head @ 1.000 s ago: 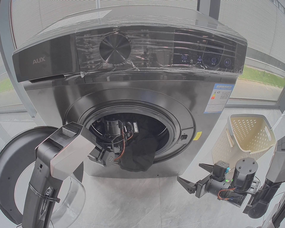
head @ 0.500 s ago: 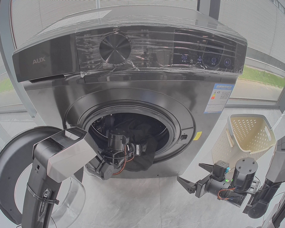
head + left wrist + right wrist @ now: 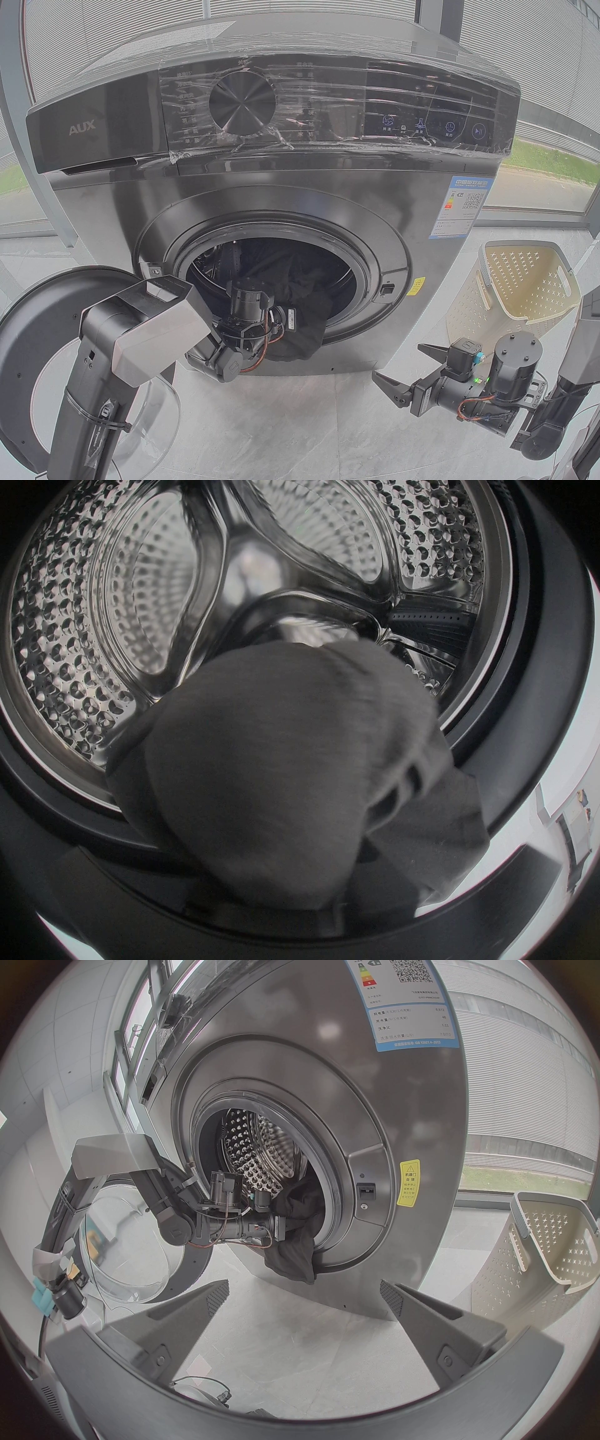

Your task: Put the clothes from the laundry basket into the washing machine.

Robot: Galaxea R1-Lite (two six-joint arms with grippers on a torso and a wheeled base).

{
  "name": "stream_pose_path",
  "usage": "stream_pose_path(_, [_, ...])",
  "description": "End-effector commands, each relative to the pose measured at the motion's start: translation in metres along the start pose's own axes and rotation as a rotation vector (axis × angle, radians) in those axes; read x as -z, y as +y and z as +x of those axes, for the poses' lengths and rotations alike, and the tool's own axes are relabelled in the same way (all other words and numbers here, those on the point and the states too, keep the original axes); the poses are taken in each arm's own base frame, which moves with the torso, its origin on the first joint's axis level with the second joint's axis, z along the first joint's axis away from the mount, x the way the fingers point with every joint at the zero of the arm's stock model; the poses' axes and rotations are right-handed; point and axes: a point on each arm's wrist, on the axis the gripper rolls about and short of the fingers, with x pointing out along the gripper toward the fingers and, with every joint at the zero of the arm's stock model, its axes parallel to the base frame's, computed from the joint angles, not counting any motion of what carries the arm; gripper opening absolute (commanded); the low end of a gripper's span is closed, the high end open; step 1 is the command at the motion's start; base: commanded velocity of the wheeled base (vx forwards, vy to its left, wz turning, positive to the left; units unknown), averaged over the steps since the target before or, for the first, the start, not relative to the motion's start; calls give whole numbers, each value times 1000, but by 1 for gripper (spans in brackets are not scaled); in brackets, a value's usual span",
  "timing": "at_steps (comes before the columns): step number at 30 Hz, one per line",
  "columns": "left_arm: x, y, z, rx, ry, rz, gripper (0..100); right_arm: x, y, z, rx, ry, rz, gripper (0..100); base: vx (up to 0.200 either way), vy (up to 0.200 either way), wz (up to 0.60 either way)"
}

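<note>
A dark garment (image 3: 306,300) lies in the mouth of the washing machine (image 3: 400,206), part of it draped over the lower door rim. My left gripper (image 3: 295,316) sits at that rim, pressed into the cloth, which hides its tips. In the left wrist view the garment (image 3: 269,774) bulges in front of the steel drum (image 3: 125,605). The right wrist view shows the left gripper (image 3: 278,1225) against the hanging garment (image 3: 300,1241). My right gripper (image 3: 400,365) hangs open and holds nothing, low to the right of the washer; its fingers (image 3: 187,1322) spread wide.
The round washer door (image 3: 37,337) stands swung open at the left, beside my left arm. A cream laundry basket (image 3: 525,287) stands upright at the right of the machine, its inside bare. Grey tiled floor (image 3: 300,419) stretches in front.
My left arm has drawn back out of the drum and dropped to the door rim. The hanging part of the garment hangs about as low as before. The right arm is still.
</note>
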Motion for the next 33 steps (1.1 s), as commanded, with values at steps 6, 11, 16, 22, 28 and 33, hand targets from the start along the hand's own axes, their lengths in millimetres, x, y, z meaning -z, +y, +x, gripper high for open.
stream_pose_path(6, [10,0,6,0,16,-6,0,-1,0,0,-1,-6,1,100,0,0,0])
stream_pose_path(11, [-26,-2,12,-14,-134,-28,0,-1,0,0,-1,-6,1,100,0,0,0])
stream_pose_path(16, [-53,2,16,-40,-231,-46,0,-2,0,1,-1,-12,2,100,0,0,0])
stream_pose_path(22, [-79,3,23,-61,-323,-64,0,-3,0,0,-2,-14,2,100,0,0,0])
stream_pose_path(28, [-80,5,24,-64,-328,-65,0,-3,0,1,-2,-15,2,100,0,0,0])
stream_pose_path(33, [-74,5,23,-64,-311,-67,100,-3,0,1,-2,-15,2,100,0,0,0])
